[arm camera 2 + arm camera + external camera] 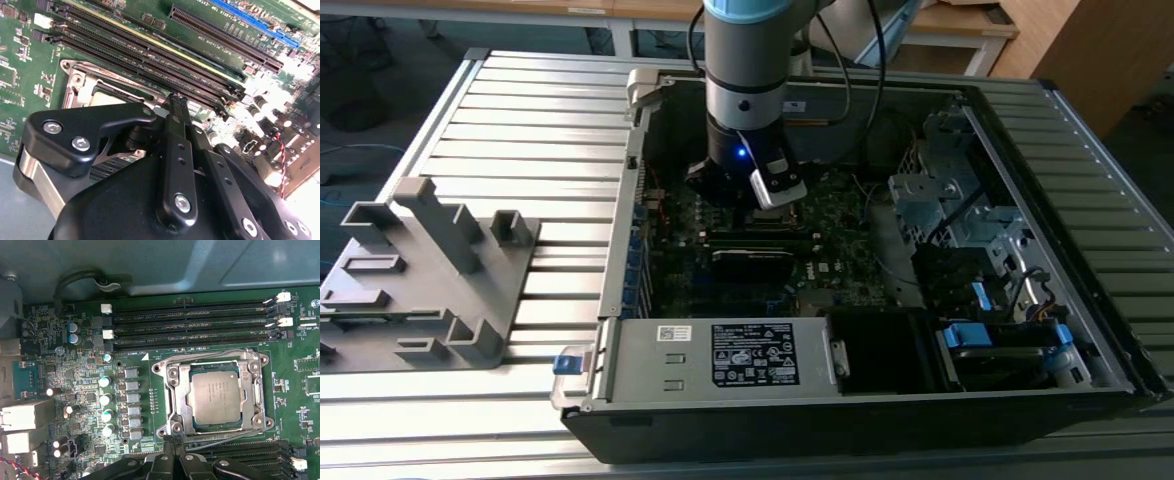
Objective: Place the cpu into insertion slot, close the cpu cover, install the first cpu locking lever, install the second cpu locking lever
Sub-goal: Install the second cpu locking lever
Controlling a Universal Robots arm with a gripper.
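In the first wrist view the cpu, a dull silvery square, lies flat in its socket. The cpu cover, a silvery frame, lies down around the chip, whose top shows through the window. A thin wire lever runs along the socket edge nearest my gripper. My gripper is shut with nothing between its fingers, its tips right at that edge by the lever's end. The second wrist view has the black fingertips low over the socket. In the exterior view the gripper reaches down inside the computer case.
Long black memory slots run along both sides of the socket, with capacitors close by. The case walls, drive cages and power supply hem in the motherboard. A grey fixture stands on the table at the exterior view's left.
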